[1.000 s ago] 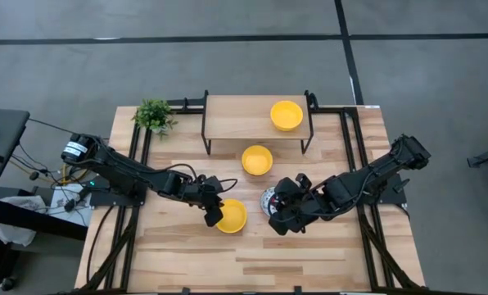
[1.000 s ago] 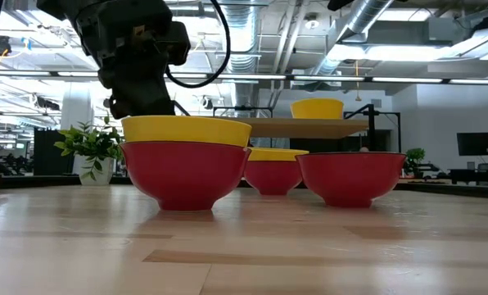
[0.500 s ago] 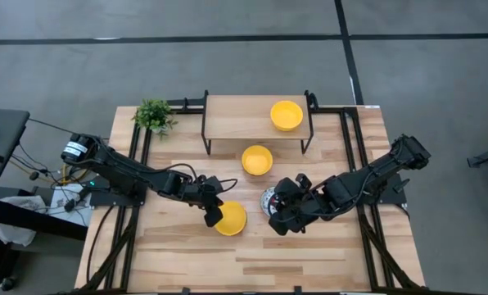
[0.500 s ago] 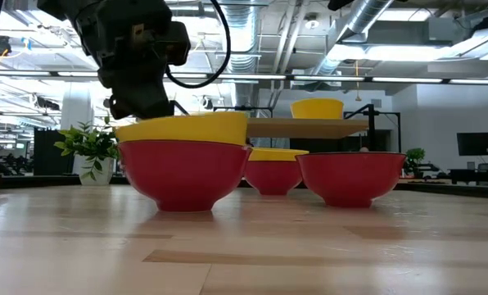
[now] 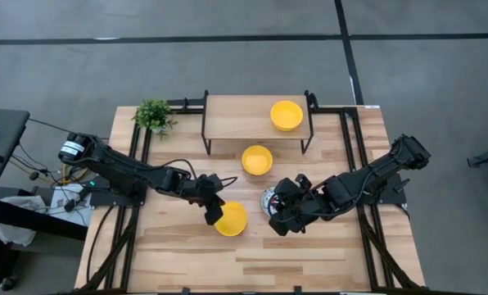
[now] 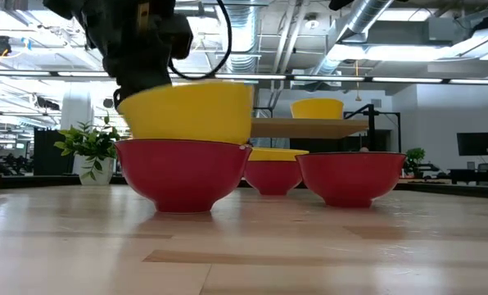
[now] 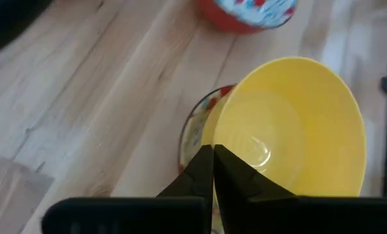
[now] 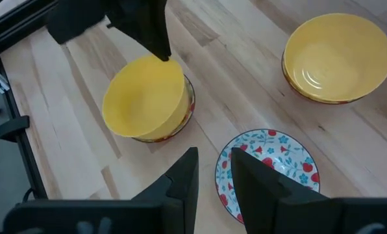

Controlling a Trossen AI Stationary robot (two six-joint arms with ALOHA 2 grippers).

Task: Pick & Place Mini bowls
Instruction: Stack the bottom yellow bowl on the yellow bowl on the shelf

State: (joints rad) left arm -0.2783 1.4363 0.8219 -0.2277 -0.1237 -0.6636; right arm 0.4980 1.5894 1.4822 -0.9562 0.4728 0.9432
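Observation:
My left gripper (image 5: 214, 212) is shut on a plain yellow mini bowl (image 5: 231, 219) at the table's middle. Under it stands a floral bowl with a red outer wall (image 6: 181, 174), seen too in the left wrist view (image 7: 195, 133). My right gripper (image 8: 214, 175) is open, well above a second floral bowl (image 8: 269, 164) standing on the table (image 5: 269, 199). Another yellow bowl (image 5: 257, 160) sits nested in a red-walled bowl. One more yellow bowl (image 5: 286, 115) stands on the shelf. My left gripper pinches the yellow bowl's rim (image 7: 227, 153) on the side toward the table's left, one finger inside the bowl and one outside. The fingers come slanting down from the left. The bowl (image 6: 189, 110) is tilted, its lower part still within the red-walled bowl's mouth.
A low wooden shelf (image 5: 240, 121) on dark legs stands at the far middle of the table. A small green potted plant (image 5: 154, 115) sits at the far left corner. Black frame rails (image 5: 367, 221) run along both sides. Bare wood lies along the near edge (image 5: 244, 262).
My left gripper has risen and drawn slightly toward the table's left, lifting the yellow bowl from its nested seat in the red-walled bowl. The bowl first tipped up on one side, then rose higher and tilted. The red-walled bowl stayed where it was.

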